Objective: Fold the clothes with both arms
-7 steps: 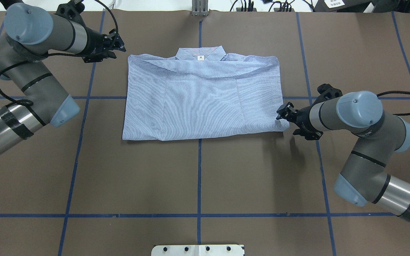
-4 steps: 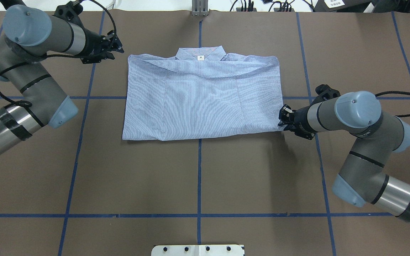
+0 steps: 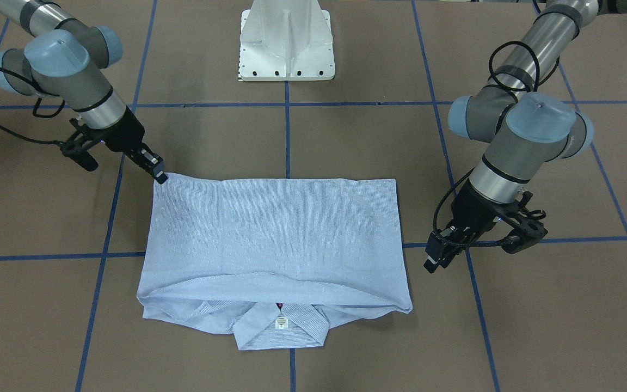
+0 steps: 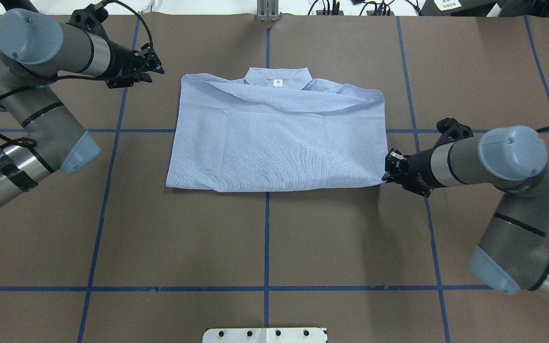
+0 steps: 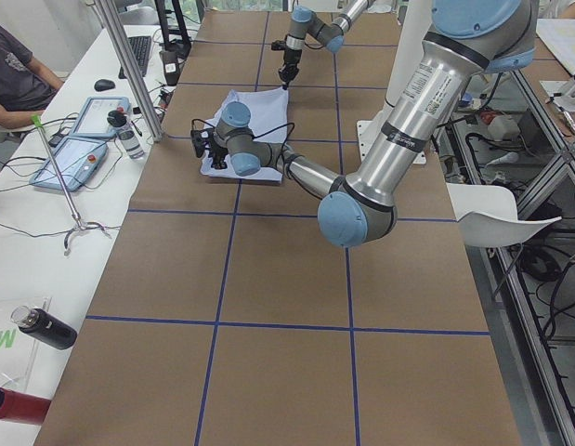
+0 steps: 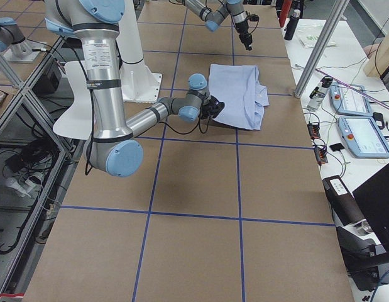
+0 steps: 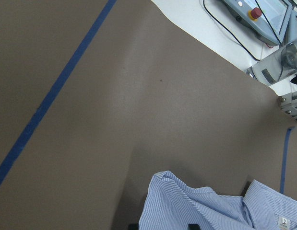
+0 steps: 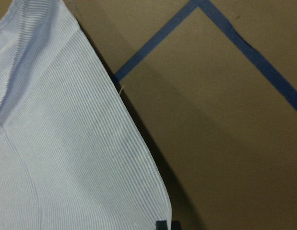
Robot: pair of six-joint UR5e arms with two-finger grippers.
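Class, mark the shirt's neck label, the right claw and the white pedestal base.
neck label [image 4: 278,83], overhead view, its centre.
right claw [image 3: 160,176], front-facing view, between its fingertips.
pedestal base [image 3: 286,49], front-facing view, its middle.

The brown table [image 4: 208,238] (blue tape grid [image 4: 266,238]) carries the folded striped shirt [image 4: 274,143].

You had the near silver-grey tubular arm's [image 6: 150,116] black right gripper [image 6: 213,107] touching the nearest corner of the light blue folded shirt [image 6: 239,94].
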